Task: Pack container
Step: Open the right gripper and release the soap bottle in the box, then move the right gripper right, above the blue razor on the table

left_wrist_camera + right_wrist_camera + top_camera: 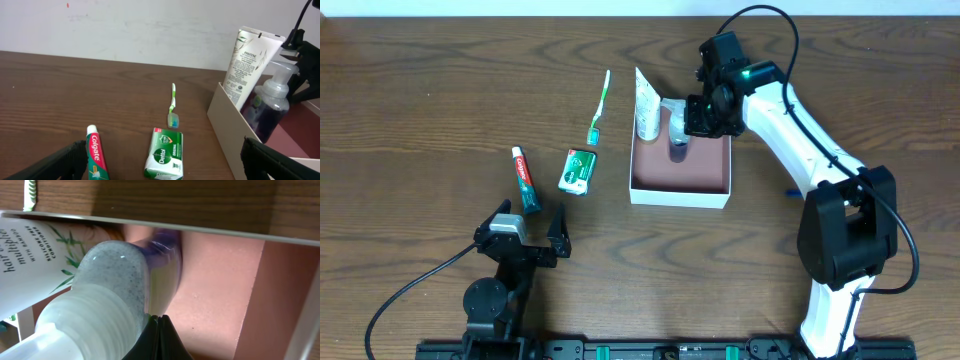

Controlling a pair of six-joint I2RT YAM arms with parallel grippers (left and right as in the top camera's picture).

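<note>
Near the middle of the container's (680,197) far wall, the right claw (688,128) sits at a pump bottle (678,148) (whether pinching it, I cannot tell) beside a tube (646,100), both inside; left claw (527,228) spread, idle; toothbrush (599,105), toothpaste (526,180) and soap (578,170) lie on the table (420,100), unpacked

The container (695,172) sits upper centre of the overhead frame, just right of the middle: a square, shallow, open-top box, flat on the wood and squared to the frame edges. White outer walls (227,122), reddish-brown floor (215,280). Already tucked along its top inside wall are a white tube (646,103) standing tall above the rim and a clear pump bottle (678,140) beside it. The rest of the floor lies bare.
</note>
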